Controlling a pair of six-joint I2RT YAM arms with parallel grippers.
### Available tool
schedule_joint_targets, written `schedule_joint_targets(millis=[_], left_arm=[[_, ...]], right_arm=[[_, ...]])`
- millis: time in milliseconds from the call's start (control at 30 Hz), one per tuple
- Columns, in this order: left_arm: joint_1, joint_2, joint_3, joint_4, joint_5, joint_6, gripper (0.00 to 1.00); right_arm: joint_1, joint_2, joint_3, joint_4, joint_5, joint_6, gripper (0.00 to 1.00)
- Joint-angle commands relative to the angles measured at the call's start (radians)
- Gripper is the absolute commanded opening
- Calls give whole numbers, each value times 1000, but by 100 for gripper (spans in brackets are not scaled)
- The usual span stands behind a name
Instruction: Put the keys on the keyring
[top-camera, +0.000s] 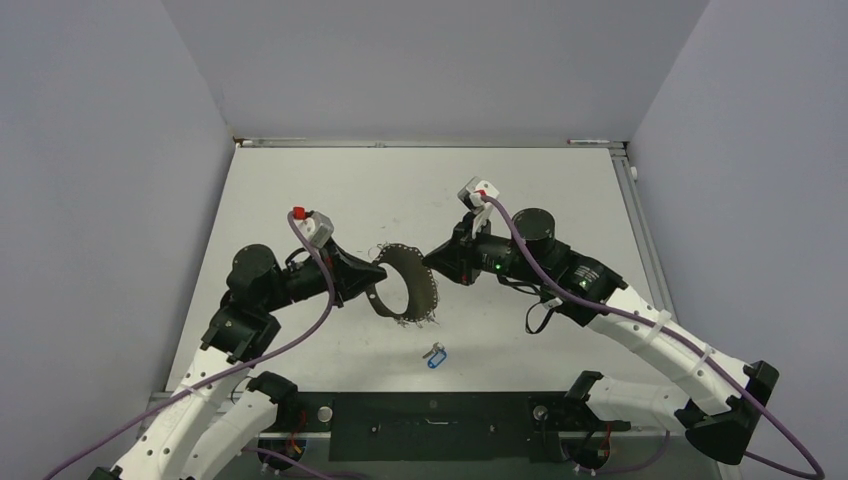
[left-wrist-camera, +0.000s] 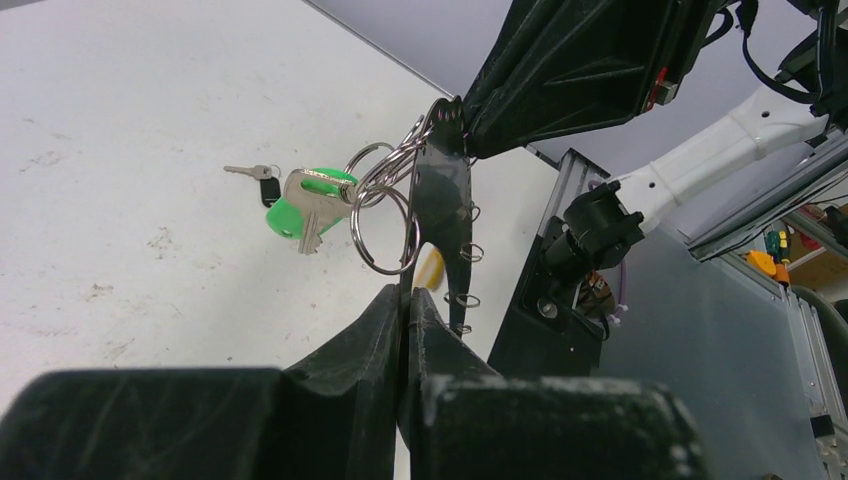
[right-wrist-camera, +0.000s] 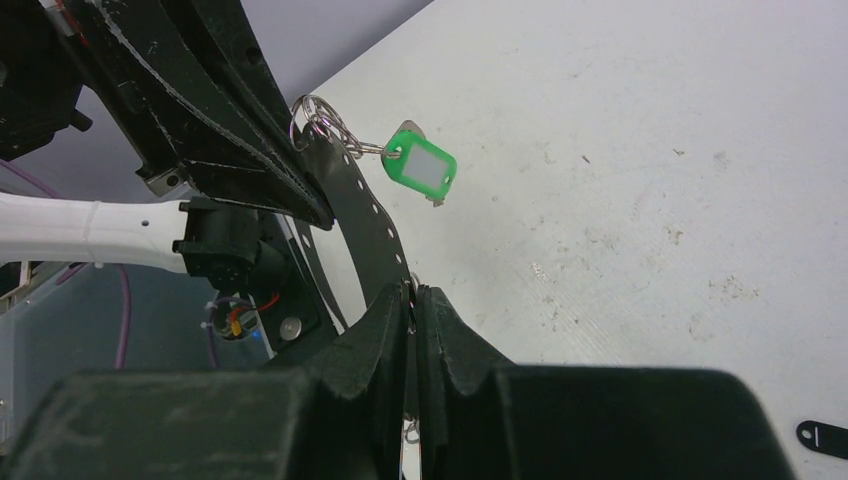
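Observation:
The keyring is a wide dark perforated band bent into a loop, with small wire rings along its edge, held above the table between both arms. My left gripper is shut on the band's near edge. My right gripper is shut on the opposite side of the band. A silver key with a green tag hangs from wire rings at the band's top, also visible in the right wrist view. Another key with a blue tag lies on the table below the loop.
A small key with a black tag lies on the table beyond the green one. A black tag lies at the right wrist view's lower right corner. The dark base plate runs along the near edge. Grey walls close three sides.

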Motion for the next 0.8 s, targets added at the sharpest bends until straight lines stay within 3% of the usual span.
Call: schedule_joint_targets(millis=[0,400,600,767], left_arm=[[26,-3,39,-59,-123,20,0],[78,-13,30,-52,-185,-23,0],[78,-16,27,-42,-149,-19,0],[78,-30,17,-5,-70,-28,0]], right_arm=[[-48,-39,81,-14,82,-16,5],[-95,-76,80,-63,95,-39,5],[-103,-54,64,-42,52,-39,7],[-105,-55,-22,58,-27,-106,42]])
